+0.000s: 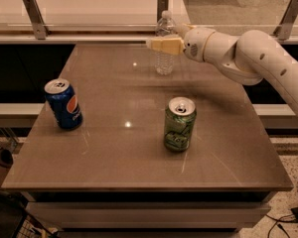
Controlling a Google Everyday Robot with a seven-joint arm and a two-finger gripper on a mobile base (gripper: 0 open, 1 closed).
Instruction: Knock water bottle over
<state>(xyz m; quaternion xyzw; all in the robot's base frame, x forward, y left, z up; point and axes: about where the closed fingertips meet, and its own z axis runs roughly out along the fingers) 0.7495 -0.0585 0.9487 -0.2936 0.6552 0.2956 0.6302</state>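
The water bottle (164,62) is a slim clear ribbed bottle with a white cap. It stands upright near the far edge of the brown table (114,148). My gripper (156,44) reaches in from the right on a white arm (248,53) and crosses in front of the bottle's upper half, at or very near it. I cannot tell whether it touches the bottle.
A blue Pepsi can (63,104) stands at the table's left side. A green soda can (179,124) stands right of centre, nearer the front. A white counter with metal brackets (34,14) runs behind the table.
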